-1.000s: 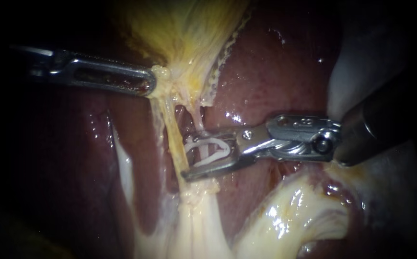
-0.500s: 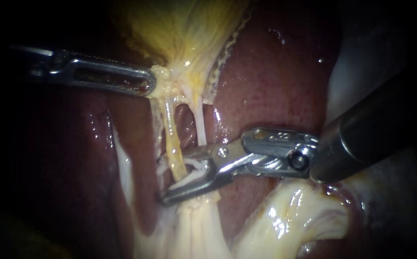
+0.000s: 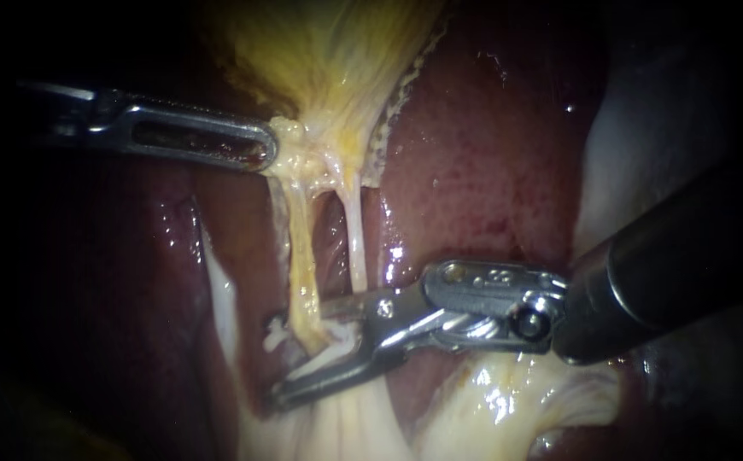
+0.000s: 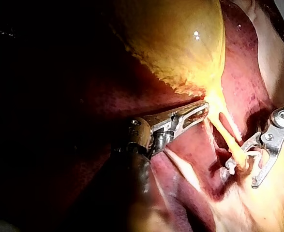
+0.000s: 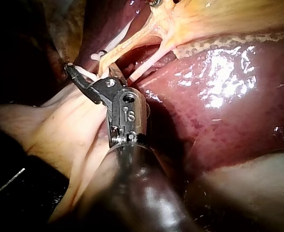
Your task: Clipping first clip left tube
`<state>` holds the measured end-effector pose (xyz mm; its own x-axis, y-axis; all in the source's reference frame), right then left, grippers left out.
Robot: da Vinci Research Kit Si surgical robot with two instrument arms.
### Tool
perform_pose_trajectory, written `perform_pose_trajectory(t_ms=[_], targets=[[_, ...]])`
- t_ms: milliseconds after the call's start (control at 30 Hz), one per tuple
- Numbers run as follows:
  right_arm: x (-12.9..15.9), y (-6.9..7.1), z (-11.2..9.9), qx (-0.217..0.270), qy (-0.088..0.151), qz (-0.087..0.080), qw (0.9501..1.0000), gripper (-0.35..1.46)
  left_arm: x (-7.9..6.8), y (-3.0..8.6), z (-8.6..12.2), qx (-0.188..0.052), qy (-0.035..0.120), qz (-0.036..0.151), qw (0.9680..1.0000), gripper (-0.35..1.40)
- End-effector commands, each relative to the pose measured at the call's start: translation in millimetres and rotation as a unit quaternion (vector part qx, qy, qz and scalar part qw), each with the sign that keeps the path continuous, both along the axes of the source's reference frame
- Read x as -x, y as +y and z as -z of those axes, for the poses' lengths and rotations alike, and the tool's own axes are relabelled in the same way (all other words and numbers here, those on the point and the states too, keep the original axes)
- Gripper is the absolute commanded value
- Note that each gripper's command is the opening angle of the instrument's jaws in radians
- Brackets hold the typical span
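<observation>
The left tube (image 3: 303,273) runs down from the neck of the gallbladder (image 3: 337,60), just beside the right tube (image 3: 356,248). A white clip (image 3: 330,348) straddles its lower end, held in the right tool (image 3: 299,350) — jaws apart, one on each side. The left tool (image 3: 265,149) pinches the gallbladder's neck — liver (image 3: 474,171) lies behind.
</observation>
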<state>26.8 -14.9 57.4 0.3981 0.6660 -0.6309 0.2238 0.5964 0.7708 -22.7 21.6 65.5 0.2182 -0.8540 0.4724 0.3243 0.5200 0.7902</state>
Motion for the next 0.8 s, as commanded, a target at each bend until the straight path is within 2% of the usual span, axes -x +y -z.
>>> perform_pose_trajectory(t_ms=[33,233,433,500,667,800], targets=[[0.0,0.1,-0.1,0.000,0.000,0.000,1.0000,0.41,0.0,0.0,0.0,-0.001,0.000,0.000,1.0000,-0.35],[0.3,0.4,-0.4,-0.001,0.000,0.001,1.0000,0.23,0.0,0.0,0.0,-0.001,0.000,0.000,1.0000,-0.35],[0.6,0.3,-0.3,0.002,-0.007,-0.014,0.9999,-0.13,0.0,0.0,0.0,-0.001,0.000,0.000,1.0000,-0.35],[0.7,0.4,-0.4,-0.003,-0.011,-0.018,0.9998,-0.35,0.0,0.0,0.0,-0.001,0.000,0.000,1.0000,-0.35],[0.9,0.6,-0.6,-0.003,-0.011,-0.021,0.9997,-0.35,0.0,0.0,0.0,-0.001,0.000,0.000,1.0000,-0.35],[1.0,0.7,-0.8,0.000,-0.018,-0.017,0.9997,-0.35,0.0,0.0,0.0,-0.001,0.000,0.000,1.0000,-0.35]])
